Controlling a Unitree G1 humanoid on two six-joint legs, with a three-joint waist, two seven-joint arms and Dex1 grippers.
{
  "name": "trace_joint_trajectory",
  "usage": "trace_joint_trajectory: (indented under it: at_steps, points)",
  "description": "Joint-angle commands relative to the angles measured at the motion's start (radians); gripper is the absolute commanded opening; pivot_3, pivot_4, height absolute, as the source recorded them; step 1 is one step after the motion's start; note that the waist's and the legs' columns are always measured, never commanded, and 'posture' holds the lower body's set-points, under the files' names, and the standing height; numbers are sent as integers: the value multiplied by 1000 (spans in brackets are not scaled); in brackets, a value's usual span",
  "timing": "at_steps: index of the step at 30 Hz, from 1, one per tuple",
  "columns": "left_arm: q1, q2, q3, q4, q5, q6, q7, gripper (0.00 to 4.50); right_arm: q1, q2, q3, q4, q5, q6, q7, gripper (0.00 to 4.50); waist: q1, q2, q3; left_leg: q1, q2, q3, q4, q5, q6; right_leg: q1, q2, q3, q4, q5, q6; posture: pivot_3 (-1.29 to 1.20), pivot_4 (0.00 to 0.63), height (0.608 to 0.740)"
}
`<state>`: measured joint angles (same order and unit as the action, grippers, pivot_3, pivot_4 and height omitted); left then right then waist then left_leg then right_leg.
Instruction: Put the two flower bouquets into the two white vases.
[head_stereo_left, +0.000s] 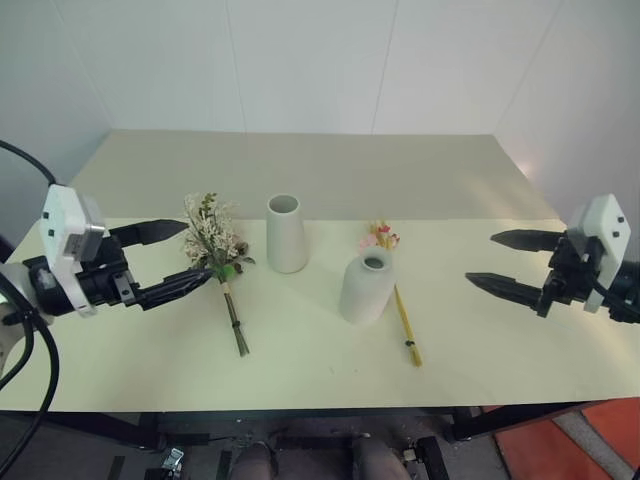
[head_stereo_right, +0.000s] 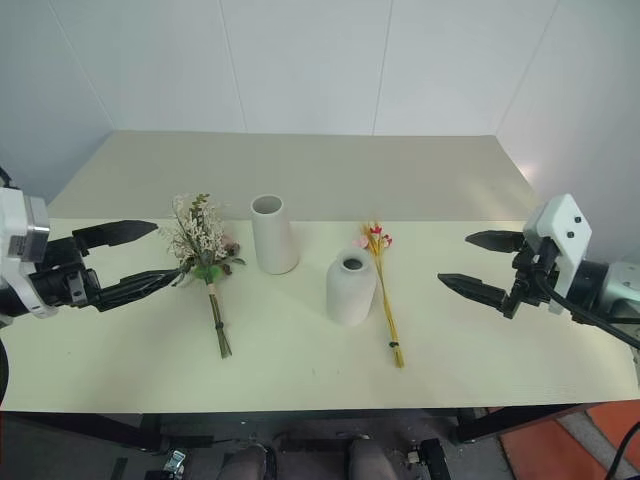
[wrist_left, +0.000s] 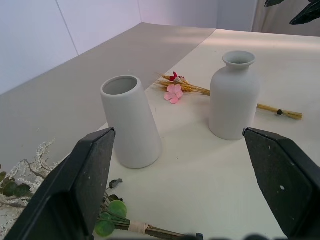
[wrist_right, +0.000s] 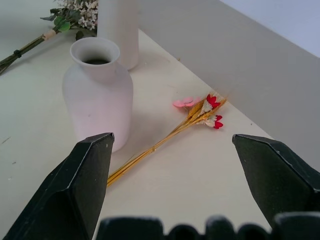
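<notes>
Both bouquets lie flat on our table (head_stereo_left: 120, 370): the bushy bunch (head_stereo_left: 218, 250) left of the tall cone vase (head_stereo_left: 286, 233), the yellow plume (head_stereo_left: 400, 310) just right of the round vase (head_stereo_left: 366, 288). Nothing is placed yet. Our left gripper (head_stereo_left: 172, 262) and right gripper (head_stereo_left: 505, 262) hover spread wide, empty.
</notes>
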<state>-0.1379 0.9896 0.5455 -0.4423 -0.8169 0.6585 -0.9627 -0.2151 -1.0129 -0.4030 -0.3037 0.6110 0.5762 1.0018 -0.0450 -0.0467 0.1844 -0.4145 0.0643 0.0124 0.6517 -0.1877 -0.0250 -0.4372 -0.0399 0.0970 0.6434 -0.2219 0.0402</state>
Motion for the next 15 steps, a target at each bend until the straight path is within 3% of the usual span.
trace_joint_trajectory:
  at_steps: [1, 10, 15]
  points:
    - [3, 7, 28, -25, -12, -6, 5, 4429, -16, -7, -12, -2, 1, -18, 3, 4500, 0, 0, 0, 0, 0, 0, 0, 0, 0, 0, 0, 0, 0, 0, 0, 0, 150, 740]
    - [-8, 13, 17, -14, -15, -9, 1, 4429, -20, -9, 5, -8, -1, -5, -2, 4500, 0, 0, 0, 0, 0, 0, 0, 0, 0, 0, 0, 0, 0, 0, 0, 0, 150, 740]
    - [-60, -3, -18, -3, -30, -23, 2, 4429, -26, -63, 55, -15, -34, 49, -17, 4500, 1, 0, 0, 0, 0, 0, 0, 0, 0, 0, 0, 0, 0, 0, 0, 0, 150, 740]
